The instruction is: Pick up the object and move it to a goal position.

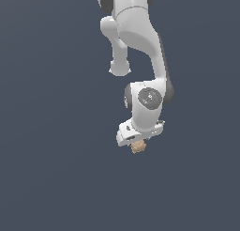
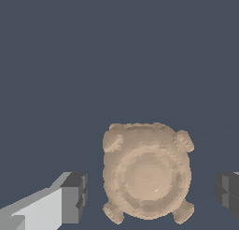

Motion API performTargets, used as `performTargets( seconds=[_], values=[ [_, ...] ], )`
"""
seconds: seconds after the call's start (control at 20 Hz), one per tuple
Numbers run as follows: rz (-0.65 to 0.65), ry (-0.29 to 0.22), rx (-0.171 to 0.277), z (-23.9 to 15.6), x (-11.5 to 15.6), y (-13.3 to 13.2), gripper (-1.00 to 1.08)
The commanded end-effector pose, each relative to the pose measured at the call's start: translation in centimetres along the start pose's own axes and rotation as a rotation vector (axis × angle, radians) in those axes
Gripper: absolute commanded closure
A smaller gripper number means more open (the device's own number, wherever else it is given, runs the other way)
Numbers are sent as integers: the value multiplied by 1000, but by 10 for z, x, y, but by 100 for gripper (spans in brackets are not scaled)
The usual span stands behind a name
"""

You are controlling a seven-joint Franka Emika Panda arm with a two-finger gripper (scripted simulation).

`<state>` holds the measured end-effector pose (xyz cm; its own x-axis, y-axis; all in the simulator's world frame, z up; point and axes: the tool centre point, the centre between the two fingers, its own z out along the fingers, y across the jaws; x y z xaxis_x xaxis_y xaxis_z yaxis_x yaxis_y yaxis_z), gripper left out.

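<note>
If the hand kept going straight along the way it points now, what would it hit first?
Most likely the tan lumpy block, which sits between the open fingers directly ahead of the hand. The gap remaining is unclear; the fingers appear to clear its sides.

Glossy white arm (image 1: 140, 33); dark joint seams; gripper (image 2: 149, 196) with dark-grey pads (image 2: 74, 196).

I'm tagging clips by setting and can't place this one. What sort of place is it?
Most likely a bare simulated workspace, not a real room: the ground is one flat, featureless slate grey, and only a white robot arm and a small tan object between the open gripper fingers appear.
</note>
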<state>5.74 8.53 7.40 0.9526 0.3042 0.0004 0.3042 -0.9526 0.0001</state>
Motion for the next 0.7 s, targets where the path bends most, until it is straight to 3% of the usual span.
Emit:
performTargets(
  seconds=[0.0,0.45,0.5,0.65],
  values=[
    [-1,-1,0,14,-1,-1,-92],
    [-3,0,0,35,1,0,-92],
    [-3,0,0,35,1,0,108],
    [-3,0,0,35,1,0,108]
  ],
)
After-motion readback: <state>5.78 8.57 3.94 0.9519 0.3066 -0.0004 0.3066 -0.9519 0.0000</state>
